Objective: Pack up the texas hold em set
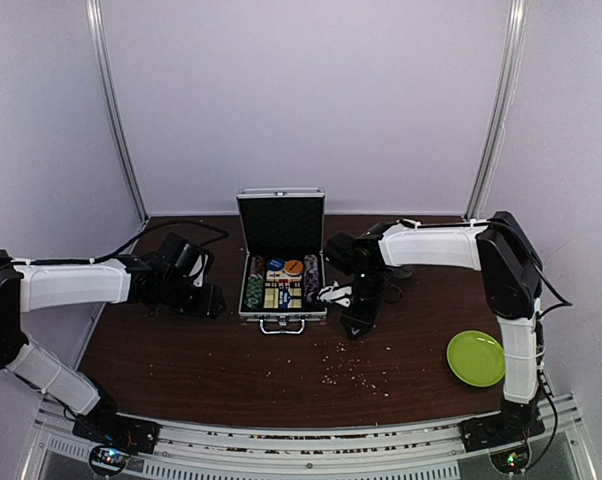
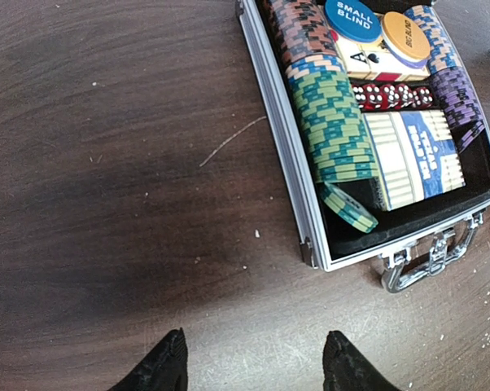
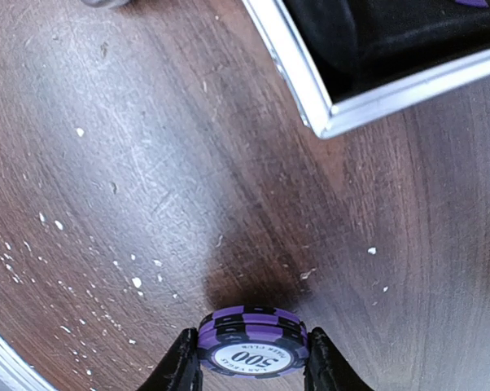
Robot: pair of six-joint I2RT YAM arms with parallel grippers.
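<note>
just right of the open silver case, the right gripper is clamped on purple chips over the table; the left gripper hangs left of the case, fingers apart.

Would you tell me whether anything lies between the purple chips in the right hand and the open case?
Nothing visible: only tabletop separates the purple chips from the case, whose lid stands open.
</note>
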